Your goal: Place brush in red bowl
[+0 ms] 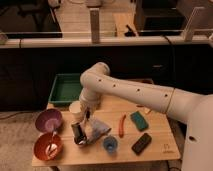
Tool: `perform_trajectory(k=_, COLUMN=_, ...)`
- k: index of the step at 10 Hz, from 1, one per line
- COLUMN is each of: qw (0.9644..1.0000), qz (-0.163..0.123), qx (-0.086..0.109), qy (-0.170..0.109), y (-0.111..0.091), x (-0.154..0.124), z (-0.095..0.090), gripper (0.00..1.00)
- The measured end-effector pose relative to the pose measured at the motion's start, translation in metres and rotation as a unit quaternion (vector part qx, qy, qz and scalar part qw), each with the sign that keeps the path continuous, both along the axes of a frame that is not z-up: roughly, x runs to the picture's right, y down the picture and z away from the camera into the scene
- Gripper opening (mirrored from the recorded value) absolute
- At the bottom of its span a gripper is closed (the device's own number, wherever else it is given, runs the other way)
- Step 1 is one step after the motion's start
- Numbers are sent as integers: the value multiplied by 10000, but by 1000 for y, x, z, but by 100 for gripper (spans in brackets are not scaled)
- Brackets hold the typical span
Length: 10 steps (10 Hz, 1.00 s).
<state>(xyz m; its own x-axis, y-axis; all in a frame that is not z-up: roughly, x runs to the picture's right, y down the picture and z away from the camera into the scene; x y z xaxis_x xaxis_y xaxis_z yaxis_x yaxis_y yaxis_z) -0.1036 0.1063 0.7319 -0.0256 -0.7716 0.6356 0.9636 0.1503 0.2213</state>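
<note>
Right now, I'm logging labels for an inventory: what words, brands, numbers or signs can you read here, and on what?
No text can be read.
A small dark mark at the front corner of the table, by the black block: too blurred to read.
The gripper, low over the table between the red bowl and the blue cup: no label visible.

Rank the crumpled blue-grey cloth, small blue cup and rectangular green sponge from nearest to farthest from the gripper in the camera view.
The gripper sits low, right of the round orange-red bowl.
1. Crumpled blue-grey cloth, beside it.
2. Small blue cup, toward the front.
3. Rectangular green sponge, far right.
</note>
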Motion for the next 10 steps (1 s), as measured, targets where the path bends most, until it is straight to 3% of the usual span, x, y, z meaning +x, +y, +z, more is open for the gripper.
perform_trajectory(k=5, qw=10000, qz=-20, qx=4, qy=-39, y=2, x=-14, z=-3, gripper=3)
perform_trajectory(k=10, qw=9995, qz=-155, qx=-9, qy=-279, y=8, x=-31, z=-10, gripper=3)
